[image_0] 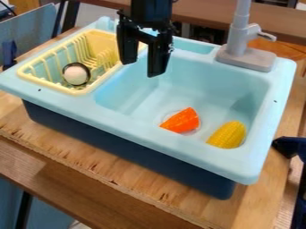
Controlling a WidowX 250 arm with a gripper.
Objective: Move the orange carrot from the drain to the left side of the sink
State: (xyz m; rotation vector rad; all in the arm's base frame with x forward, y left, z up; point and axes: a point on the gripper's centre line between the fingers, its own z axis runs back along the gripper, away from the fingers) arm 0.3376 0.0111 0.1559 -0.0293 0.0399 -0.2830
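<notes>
The black gripper (140, 62) hangs over the back left part of the sink basin, near the right edge of the drying rack. Its two fingers point down, spread apart, with nothing between them. On the basin floor lies an orange wedge-shaped piece (181, 120), over the drain. To its right a yellow corn cob (228, 135) rests near the basin's front right corner. A round whitish thing with a dark rim (76, 74) sits in the yellow rack (53, 84), left of the gripper.
The light blue toy sink (149, 142) stands on a wooden table (90, 154). A grey faucet (239, 41) rises from its back right corner. Dark blue clamp-like objects (289, 146) are at the right edge, and another stands at the left.
</notes>
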